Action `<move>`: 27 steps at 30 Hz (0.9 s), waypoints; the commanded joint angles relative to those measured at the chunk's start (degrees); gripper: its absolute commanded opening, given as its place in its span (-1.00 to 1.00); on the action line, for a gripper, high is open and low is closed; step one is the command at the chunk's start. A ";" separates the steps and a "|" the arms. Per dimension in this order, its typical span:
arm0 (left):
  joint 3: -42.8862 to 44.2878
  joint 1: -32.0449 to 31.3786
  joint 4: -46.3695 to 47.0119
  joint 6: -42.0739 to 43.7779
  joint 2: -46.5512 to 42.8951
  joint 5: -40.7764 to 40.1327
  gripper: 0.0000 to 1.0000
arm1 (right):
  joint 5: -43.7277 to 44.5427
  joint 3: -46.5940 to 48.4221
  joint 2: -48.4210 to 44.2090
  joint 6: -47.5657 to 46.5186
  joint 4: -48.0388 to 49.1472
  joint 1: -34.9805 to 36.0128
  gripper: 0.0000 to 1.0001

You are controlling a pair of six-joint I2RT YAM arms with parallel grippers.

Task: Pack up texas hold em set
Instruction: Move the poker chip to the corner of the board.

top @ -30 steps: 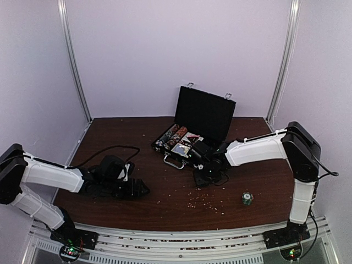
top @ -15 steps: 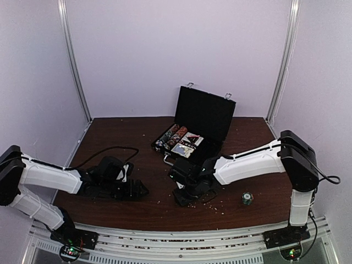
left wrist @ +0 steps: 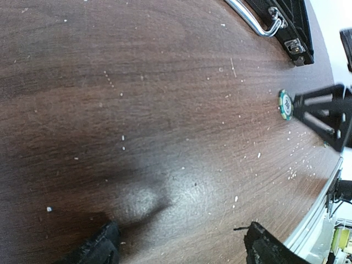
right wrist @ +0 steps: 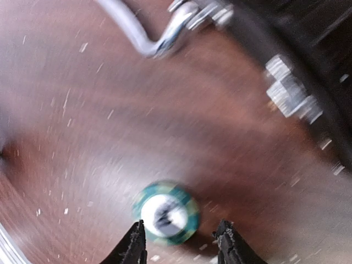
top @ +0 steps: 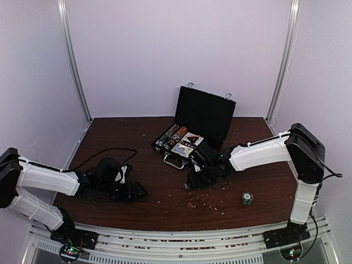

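Right pincer (right wrist: 180, 242): part-closed on one green-and-white poker chip (right wrist: 165, 212), carrying it low over the table. The tips hold the chip by its rim; the view is blurred. Just ahead of the tips is the silver handle (right wrist: 143, 38), and ahead and to one side a silver latch (right wrist: 286, 88) on the front edge of the black case (top: 204, 114). The case is open with its lid upright; chip rows (top: 170, 136) and card decks (top: 190, 144) sit in the base. On the arm-base side of this pincer, pale specks (top: 206, 204) are scattered on the wood. Further that way, toward the right arm's base, is a small greenish round piece (top: 247, 198), too small to tell. Left pincer (left wrist: 181, 250): released, tips wide apart with nothing between them, low over bare wood well apart from the case. The lone chip and the right pincer are far ahead of it, off to one side. A black cable (top: 110, 149) loops on the table behind its wrist.
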 commanded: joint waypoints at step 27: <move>-0.98 0.24 2.81 -0.28 1.18 1.81 0.61 | -24.28 -11.53 2.89 4.92 17.19 -4.41 -0.68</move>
